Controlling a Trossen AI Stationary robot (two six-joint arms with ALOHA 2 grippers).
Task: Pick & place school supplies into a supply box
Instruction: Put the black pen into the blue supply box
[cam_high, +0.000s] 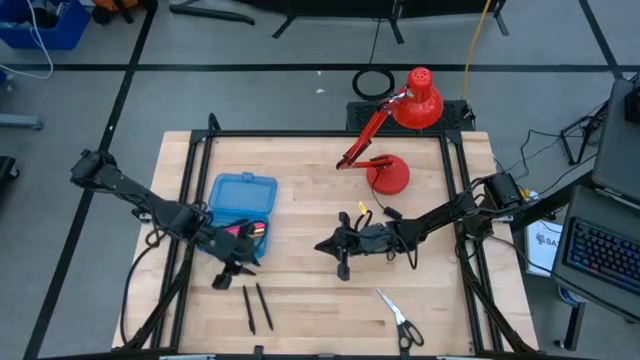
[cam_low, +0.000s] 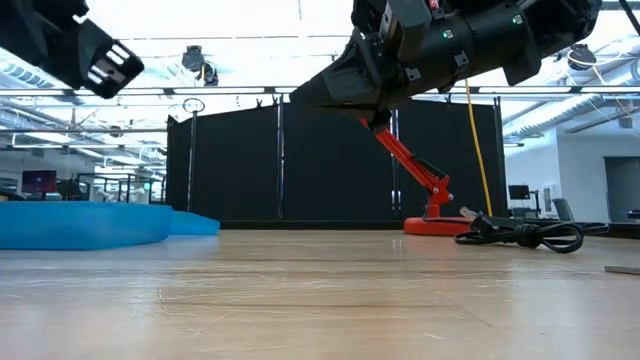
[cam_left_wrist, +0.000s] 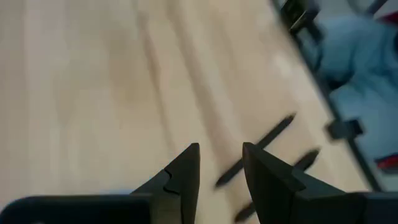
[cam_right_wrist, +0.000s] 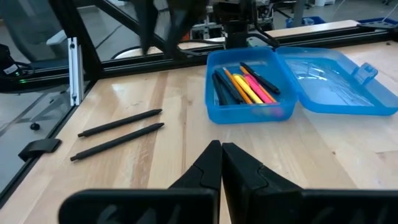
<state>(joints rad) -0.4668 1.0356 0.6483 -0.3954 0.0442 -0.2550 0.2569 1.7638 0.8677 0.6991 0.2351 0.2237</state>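
Note:
The supply box (cam_right_wrist: 249, 93) is a translucent blue case lying open on the table's left half. Its tray holds several black, orange, pink and yellow pens (cam_right_wrist: 245, 84), and its lid (cam_high: 243, 194) lies flat on the far side. Two black pens (cam_high: 255, 307) lie side by side near the front edge, and they also show in the left wrist view (cam_left_wrist: 261, 146). Black-handled scissors (cam_high: 400, 318) lie at the front right. My left gripper (cam_high: 228, 272) hangs open above the table between the tray and the two pens, with nothing between its fingers (cam_left_wrist: 186, 171). My right gripper (cam_high: 322, 246) hovers shut over the table's middle, pointing at the box.
A red desk lamp (cam_high: 395, 150) stands at the back right. Its black cable (cam_low: 520, 236) lies on the table near it. Black frame rails (cam_high: 185, 200) run along the table's edges. Bare wood lies between the box and the scissors.

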